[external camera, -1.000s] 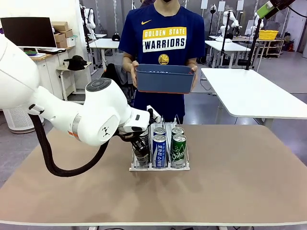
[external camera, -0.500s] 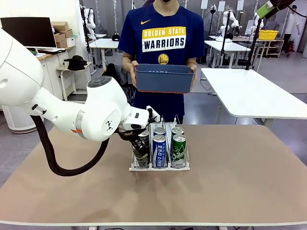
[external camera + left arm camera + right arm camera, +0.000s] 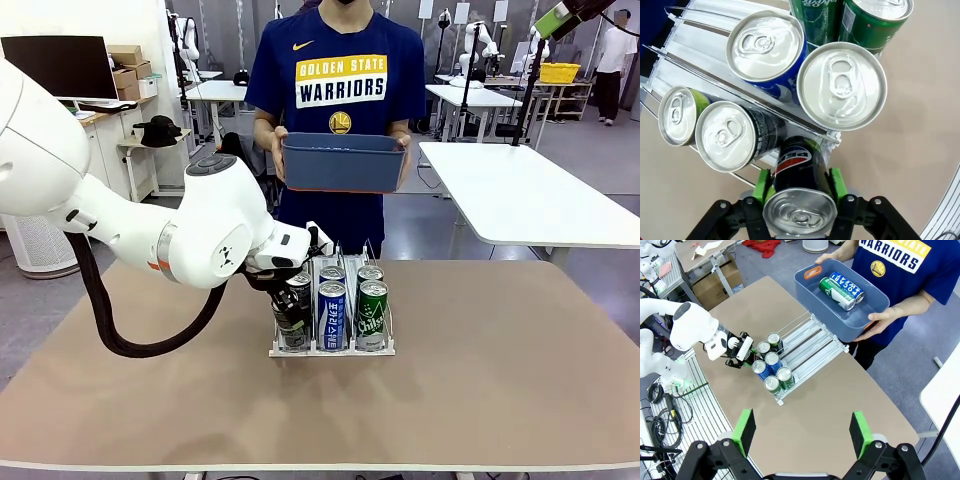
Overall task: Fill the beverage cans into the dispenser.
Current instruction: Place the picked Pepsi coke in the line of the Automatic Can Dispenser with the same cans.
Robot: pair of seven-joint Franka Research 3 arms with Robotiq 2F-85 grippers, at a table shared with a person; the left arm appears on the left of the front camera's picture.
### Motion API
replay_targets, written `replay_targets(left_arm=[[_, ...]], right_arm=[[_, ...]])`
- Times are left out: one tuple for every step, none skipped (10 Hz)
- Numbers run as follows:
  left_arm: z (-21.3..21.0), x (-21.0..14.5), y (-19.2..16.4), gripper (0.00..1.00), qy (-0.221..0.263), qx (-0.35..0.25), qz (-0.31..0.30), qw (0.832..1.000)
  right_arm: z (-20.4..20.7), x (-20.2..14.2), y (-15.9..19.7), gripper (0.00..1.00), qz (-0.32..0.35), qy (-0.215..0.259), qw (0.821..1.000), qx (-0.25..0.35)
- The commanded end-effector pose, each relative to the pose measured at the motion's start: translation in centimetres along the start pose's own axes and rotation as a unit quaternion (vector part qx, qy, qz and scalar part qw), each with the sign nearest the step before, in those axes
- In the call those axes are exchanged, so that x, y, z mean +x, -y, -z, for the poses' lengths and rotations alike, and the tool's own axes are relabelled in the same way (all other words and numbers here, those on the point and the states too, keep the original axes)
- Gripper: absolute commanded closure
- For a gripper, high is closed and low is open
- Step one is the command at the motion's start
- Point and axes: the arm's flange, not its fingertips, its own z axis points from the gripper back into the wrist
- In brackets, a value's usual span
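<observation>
Black can at the rack's left lane
The left fingers flank it, grip unclear; right fingers spread apart.

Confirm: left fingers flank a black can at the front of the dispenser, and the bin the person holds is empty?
The bin isn't empty: the right wrist view shows a green can and a blue-and-white can lying in it. The rest stands: left fingers flank the black can at the front of the dispenser.

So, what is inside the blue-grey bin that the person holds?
Two cans lie sideways in the bin: a green can and a blue-and-white can. Anything under them is covered.
</observation>
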Motion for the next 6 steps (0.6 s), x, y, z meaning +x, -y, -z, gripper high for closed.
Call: replay_targets(left_arm=[[-0.9,0.3,-0.8,0.23,-0.019,-0.006,0.007,1.0],[-1.0,0.6,-0.9,0.11,-0.022,-0.008,0.008,1.0],[-1.3,0.9,-1.0,0.03,-0.021,-0.008,0.011,1.0],[-1.7,1.2,-1.1,0.0,-0.016,-0.005,0.015,1.0],[-2.5,1.6,-1.0,0.0,-0.007,0.001,0.015,1.0],[-3.3,1.7,-0.8,0.0,-0.002,0.005,0.015,1.0]], right_arm=[[0.0,0.0,-0.1,0.0,-0.001,0.0,1.0,0.0],[0.0,0.0,-0.1,0.0,-0.001,0.0,1.0,0.0],[0.0,0.0,-0.1,0.0,-0.001,0.0,1.0,0.0],[0.0,0.0,-0.1,0.0,-0.001,0.0,1.0,0.0],[0.0,0.0,-0.1,0.0,-0.001,0.0,1.0,0.0],[0.0,0.0,-0.1,0.0,-0.001,0.0,1.0,0.0]])
